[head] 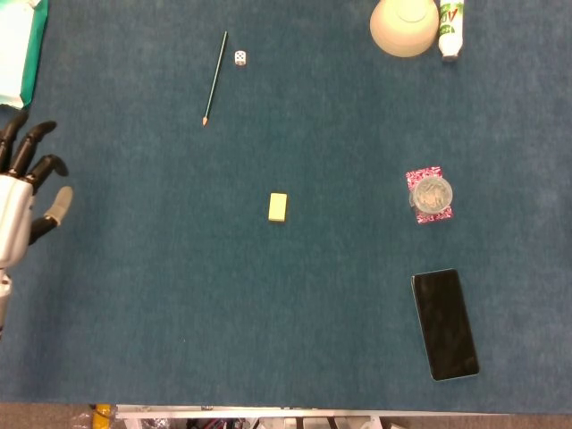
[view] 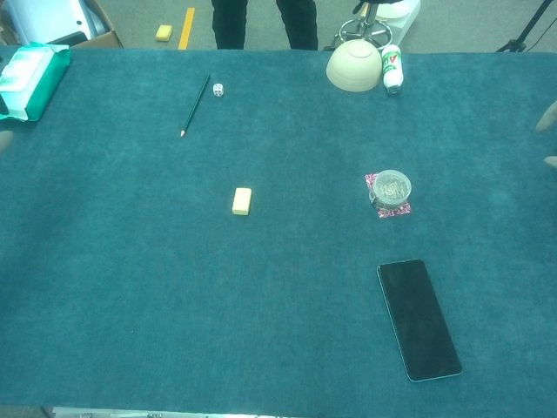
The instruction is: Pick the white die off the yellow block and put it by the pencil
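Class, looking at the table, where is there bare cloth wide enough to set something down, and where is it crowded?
Free: the wide stretch between the yellow block and the left hand, and the near edge left of the black phone. Crowded: the far right corner, where the cream bowl sits beside the white bottle.

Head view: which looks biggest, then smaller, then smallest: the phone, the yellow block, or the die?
1. Phone, by far the largest.
2. Yellow block, much smaller.
3. Die, smallest, lying beside the pencil.
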Available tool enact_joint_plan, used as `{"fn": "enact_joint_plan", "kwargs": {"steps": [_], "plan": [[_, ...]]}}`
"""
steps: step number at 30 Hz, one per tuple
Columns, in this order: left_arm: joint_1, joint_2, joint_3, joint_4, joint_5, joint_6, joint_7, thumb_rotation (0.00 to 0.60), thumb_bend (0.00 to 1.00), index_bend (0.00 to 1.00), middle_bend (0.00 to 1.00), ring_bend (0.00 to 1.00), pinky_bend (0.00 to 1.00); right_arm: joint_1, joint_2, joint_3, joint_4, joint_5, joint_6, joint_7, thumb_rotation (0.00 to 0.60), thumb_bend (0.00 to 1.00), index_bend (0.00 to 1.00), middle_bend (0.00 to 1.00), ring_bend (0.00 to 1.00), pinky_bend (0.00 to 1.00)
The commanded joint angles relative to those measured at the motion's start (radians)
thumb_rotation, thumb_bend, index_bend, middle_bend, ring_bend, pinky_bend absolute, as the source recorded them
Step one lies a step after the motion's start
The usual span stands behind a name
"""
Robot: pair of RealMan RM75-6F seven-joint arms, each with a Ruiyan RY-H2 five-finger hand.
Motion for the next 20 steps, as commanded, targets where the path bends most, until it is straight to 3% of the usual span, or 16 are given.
{"fn": "enact_joint_plan", "kwargs": {"steps": [1,9,20], "plan": [[0.022,0.069,0.007,-0.048,-0.020,-0.008,0.015,0.600,0.28,0.49,0.21,0.12,0.25,-0.004,0.025,-0.010,-0.031,-0.019,0.015,-0.026,0.600,0.21,0.42,0.35,0.24,0.26],[0.107,0.223,0.037,-0.143,-0.082,0.004,-0.002,0.600,0.28,0.49,0.21,0.12,0.25,-0.035,0.126,-0.026,-0.199,-0.024,0.087,-0.184,0.600,0.21,0.42,0.35,0.24,0.26],[0.156,0.253,0.082,-0.141,-0.090,-0.033,-0.149,0.600,0.28,0.49,0.21,0.12,0.25,-0.075,0.150,-0.049,-0.269,-0.015,0.136,-0.255,0.600,0.21,0.42,0.35,0.24,0.26]]}}
